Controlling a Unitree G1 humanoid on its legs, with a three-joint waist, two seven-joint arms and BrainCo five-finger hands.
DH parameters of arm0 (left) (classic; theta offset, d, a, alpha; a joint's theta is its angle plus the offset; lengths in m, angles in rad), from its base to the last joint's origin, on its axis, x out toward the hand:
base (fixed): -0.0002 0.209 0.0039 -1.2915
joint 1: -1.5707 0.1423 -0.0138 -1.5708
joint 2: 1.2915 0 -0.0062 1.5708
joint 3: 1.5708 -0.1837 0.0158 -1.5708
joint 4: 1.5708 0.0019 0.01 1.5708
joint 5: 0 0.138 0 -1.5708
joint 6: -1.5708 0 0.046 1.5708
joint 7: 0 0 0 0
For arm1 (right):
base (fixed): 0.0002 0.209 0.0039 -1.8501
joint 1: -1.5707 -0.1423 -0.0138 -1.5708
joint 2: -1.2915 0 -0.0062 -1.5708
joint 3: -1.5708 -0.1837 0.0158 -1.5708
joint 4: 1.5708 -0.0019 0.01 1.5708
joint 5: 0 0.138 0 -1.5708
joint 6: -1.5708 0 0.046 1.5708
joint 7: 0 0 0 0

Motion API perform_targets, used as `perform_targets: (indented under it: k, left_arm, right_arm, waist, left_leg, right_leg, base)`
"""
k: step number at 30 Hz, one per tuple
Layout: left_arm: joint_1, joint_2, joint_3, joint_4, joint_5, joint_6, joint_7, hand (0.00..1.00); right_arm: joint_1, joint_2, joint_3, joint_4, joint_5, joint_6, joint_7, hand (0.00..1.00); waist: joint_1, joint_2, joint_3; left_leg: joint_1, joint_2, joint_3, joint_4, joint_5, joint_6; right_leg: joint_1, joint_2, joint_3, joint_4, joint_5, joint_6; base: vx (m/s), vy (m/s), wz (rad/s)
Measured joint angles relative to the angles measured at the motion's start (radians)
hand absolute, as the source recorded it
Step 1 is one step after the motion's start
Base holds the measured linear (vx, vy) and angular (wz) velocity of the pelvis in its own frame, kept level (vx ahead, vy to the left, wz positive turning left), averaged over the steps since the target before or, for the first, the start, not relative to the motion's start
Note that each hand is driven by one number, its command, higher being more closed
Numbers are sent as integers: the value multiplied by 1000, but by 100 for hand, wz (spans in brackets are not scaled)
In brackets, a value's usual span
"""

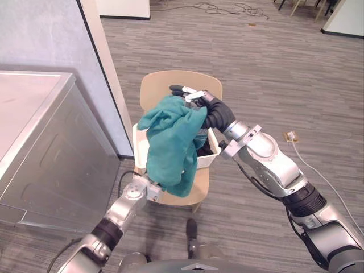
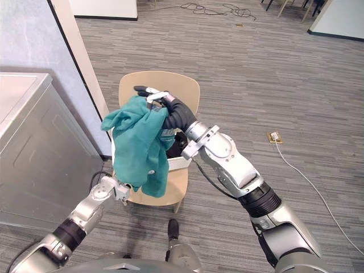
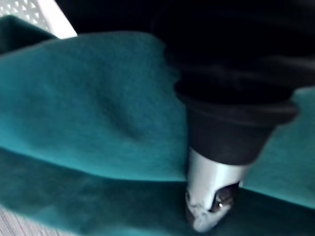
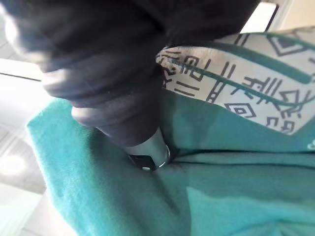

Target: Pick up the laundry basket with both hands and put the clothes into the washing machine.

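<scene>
A teal garment [image 1: 170, 142] hangs lifted above the white laundry basket [image 1: 139, 149], which stands on a light wooden chair [image 1: 156, 85]. My right hand [image 1: 196, 98] is over the basket, shut on the top of the garment and holding it up. In the right wrist view the teal cloth [image 4: 231, 187] and its patterned label [image 4: 236, 78] press against that hand. Something dark [image 1: 202, 149] lies inside the basket. My left arm reaches in from the lower left, and my left hand [image 3: 211, 182] sits against the hanging cloth [image 3: 93, 113], hidden behind it in the eye views.
The silver-grey washing machine [image 1: 40, 142] stands at the left, close to the chair. A grey partition wall [image 1: 51, 34] rises behind it. On the carpeted floor to the right lie a small floor plug [image 1: 291, 136] and a white cable [image 1: 324, 176].
</scene>
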Motion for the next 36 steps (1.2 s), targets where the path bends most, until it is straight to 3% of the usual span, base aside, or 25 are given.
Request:
perform_targets:
  k: [5,11,12,18,22,23,31,36]
  left_arm:
    - [-91,-48,-57,72,-134,5,56,0]
    - [-157,-60,-87,105,-247,19,73,0]
    - [-161,-60,-87,105,-254,19,73,100]
    - [-171,-61,-83,104,-286,17,117,100]
    - [-150,-87,-59,89,-301,6,149,100]
    - [-131,-102,-55,85,-301,-2,161,100]
    - [-22,-140,2,14,-304,-11,224,100]
    - [9,-140,68,-35,-324,-20,229,100]
  right_arm:
    - [-1,12,3,-24,23,0,-5,100]
    - [-1,60,15,-22,24,0,-44,100]
    - [-1,67,19,-22,24,0,-46,100]
    - [7,101,40,-14,17,0,-62,100]
    - [76,131,30,-12,-61,-16,-93,100]
    - [112,133,26,-11,-72,-16,-104,0]
    - [245,199,-49,20,-117,-15,-161,0]
    - [318,275,-95,20,-138,-14,-176,0]
  waist:
    - [-2,5,3]
    - [-9,13,7]
    - [-9,13,8]
    - [-9,18,11]
    - [-7,26,16]
    - [-7,27,16]
    - [-9,31,19]
    - [-1,31,19]
  left_leg:
    - [-1,-6,-2,-2,1,2]
    - [0,-12,-8,-3,2,4]
    - [0,-12,-8,-3,2,4]
    - [2,-13,-12,-3,3,5]
    - [3,-13,-12,-5,3,6]
    - [5,-15,-12,-10,5,8]
    - [31,-24,-21,-38,12,9]
    - [33,-20,-21,-34,12,9]
  right_leg:
    - [-1,-6,-2,0,0,-1]
    - [2,-12,-4,0,2,-1]
    - [3,-12,-4,0,2,-1]
    - [6,-13,-6,0,2,-2]
    - [7,-13,-6,0,2,-2]
    - [8,-13,-7,0,2,-2]
    - [34,-18,-10,-3,-14,-6]
    - [37,-12,-10,-6,-18,7]
  base:
    - [-17,65,2]
    - [-14,60,2]
    - [-24,53,1]
    - [-25,45,1]
    - [-13,42,0]
    - [-5,41,1]
    - [-8,34,3]
    - [0,0,0]
